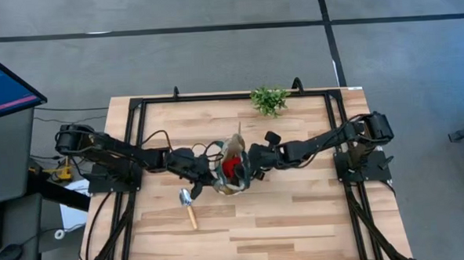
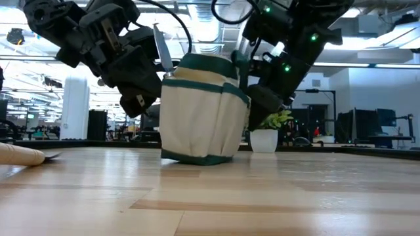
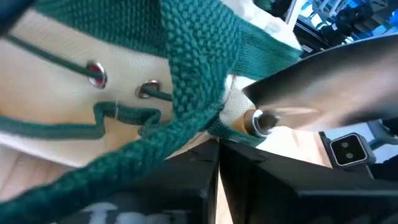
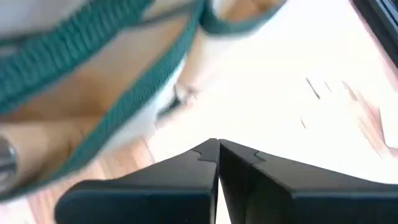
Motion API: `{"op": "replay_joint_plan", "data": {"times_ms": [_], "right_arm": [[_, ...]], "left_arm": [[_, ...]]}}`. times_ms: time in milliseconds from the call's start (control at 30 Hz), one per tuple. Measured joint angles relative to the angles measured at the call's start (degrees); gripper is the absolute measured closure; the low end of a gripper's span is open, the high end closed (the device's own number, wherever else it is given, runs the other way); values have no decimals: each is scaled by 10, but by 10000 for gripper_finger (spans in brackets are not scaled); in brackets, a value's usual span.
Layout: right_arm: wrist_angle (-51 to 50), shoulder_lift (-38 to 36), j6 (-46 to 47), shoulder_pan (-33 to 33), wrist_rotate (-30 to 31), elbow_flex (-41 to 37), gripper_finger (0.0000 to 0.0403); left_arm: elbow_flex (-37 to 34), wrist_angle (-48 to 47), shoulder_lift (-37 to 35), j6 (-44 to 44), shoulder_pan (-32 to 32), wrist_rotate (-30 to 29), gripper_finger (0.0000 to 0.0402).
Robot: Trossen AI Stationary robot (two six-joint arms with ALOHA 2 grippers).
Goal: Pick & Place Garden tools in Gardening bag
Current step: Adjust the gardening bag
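Both pairs of fingers are closed on nothing, left gripper (image 1: 205, 172) and right gripper (image 1: 253, 162) flanking the gardening bag (image 1: 232, 171). It already holds a trowel blade (image 2: 161, 48) and a red item (image 1: 231, 164); one trowel (image 1: 189, 206) remains on the table (image 1: 298, 213).

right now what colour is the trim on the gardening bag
Dark green, on the gardening bag with its pale khaki fabric; the low view shows it best.

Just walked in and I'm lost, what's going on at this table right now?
Two robot arms are packing garden tools into a gardening bag at the table's middle. The left gripper and right gripper are both shut and empty, pressed close to the bag's opposite sides. A trowel blade sticks up out of the bag and something red shows inside. One trowel lies on the table in front of the bag, not yet packed.
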Motion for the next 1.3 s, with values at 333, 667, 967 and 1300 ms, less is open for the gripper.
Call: {"op": "replay_joint_plan", "data": {"times_ms": [333, 667, 967, 1300], "right_arm": [[-86, -79, 10, 24, -1, 0, 403], [-117, -168, 63, 89, -62, 0, 403], [16, -125, 54, 134, -130, 0, 403], [93, -48, 96, 144, -182, 0, 403]], "left_arm": [[-2, -6, 0, 8, 33, -5, 400], [-2, -90, -55, 7, 39, -8, 400], [-4, -249, -162, 40, 55, -176, 400], [-10, -218, -133, 92, 140, -169, 401]]}}
